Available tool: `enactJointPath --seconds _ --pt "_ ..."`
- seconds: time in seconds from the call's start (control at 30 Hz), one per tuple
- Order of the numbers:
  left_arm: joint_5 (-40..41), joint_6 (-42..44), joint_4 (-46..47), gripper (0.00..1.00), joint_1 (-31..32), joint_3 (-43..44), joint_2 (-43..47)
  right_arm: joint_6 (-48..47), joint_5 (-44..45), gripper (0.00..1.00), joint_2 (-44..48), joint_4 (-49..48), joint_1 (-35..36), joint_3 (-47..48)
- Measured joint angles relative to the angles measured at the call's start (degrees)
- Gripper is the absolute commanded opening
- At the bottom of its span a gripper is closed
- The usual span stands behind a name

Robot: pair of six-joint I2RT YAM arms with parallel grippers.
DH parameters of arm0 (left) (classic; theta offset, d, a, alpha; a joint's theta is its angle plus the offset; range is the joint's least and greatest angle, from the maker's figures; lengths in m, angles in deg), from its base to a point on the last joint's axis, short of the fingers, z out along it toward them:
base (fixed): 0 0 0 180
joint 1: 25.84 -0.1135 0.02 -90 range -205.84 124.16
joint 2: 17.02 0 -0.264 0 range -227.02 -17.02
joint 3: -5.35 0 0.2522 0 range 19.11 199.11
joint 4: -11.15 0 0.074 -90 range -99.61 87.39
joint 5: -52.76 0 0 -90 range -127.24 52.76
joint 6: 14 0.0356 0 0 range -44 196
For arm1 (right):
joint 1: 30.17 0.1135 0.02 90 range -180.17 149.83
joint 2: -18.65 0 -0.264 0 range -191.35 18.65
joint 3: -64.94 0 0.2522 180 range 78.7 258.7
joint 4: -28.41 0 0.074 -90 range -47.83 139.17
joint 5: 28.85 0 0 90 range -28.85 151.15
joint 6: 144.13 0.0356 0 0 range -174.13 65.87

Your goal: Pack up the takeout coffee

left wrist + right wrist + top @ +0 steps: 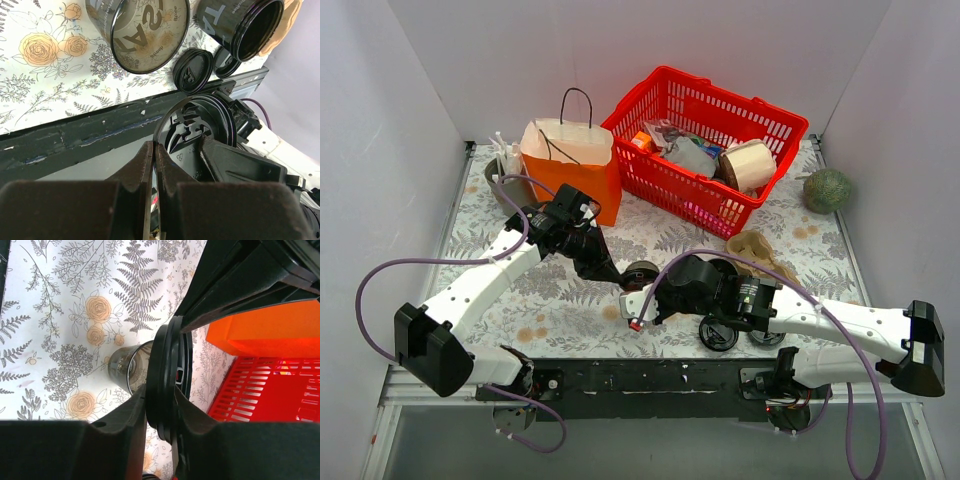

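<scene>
Walls: plain white panels on three sides of my table.
Cover: fern-and-rose printed cloth.

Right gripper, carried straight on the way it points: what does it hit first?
Beyond the lid it holds, probably the cup just behind; the left gripper is close beside, depth unclear.

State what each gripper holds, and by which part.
Both the left gripper and the right gripper pinch one black lid, each by its rim.
</scene>
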State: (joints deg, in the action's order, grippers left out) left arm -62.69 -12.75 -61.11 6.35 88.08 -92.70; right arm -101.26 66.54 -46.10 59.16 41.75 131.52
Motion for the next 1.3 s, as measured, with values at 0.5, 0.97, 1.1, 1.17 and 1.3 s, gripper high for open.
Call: enactJointPath --seconds 0.5,0.97,1.1,1.17,1.3 --pt "1.0 1.4 0.1 0.98 -0.5 1.0 -0.1 5.2 -1.5 0.05 0.2 -0.2 0.1 0.3" --pt "18.7 -2.1 11.1 0.98 -2.1 0.2 20.5 41.5 -9.5 0.11 1.4 -3.7 -10.8 2.8" --pt "20.8 -2.1 14.8 0.98 -2.1 -4.3 24.7 54.3 -14.7 0.16 1.4 -7.2 -17.5 1.8" --pt "20.3 -2.1 17.2 0.98 -2.1 -7.0 24.9 59.8 -17.0 0.18 1.3 -9.5 -20.3 0.5" --pt "17.6 -1.6 22.0 0.98 -2.1 -14.0 23.2 68.2 -20.2 0.18 0.4 -14.1 -22.1 -3.2"
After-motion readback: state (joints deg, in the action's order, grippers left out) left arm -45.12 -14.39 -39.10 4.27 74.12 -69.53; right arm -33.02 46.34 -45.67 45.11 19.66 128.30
